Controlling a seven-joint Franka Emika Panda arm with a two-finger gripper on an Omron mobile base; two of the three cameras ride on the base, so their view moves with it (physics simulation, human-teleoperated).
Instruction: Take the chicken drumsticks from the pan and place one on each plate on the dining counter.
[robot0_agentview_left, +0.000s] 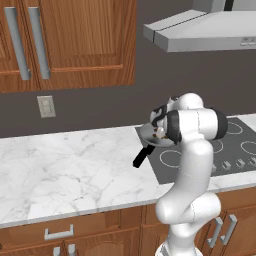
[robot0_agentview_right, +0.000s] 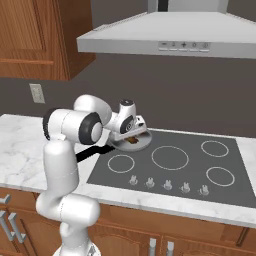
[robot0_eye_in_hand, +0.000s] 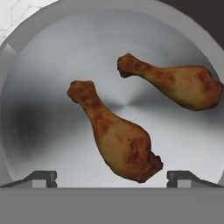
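- Two drumsticks, the nearer one and the farther one, lie apart inside the pan.
- Fingers spread wide just above the nearer drumstick, holding nothing.
- Pan sits at the cooktop's corner on the counter.

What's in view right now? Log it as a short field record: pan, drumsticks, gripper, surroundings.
pan: grey pan on the cooktop at its back-left corner, black handle out over the marble counter
drumsticks: two, both in the pan; nearer drumstick between the fingertips, farther drumstick apart from it
gripper: gripper open, above the pan, holding nothing
overhead: range hood
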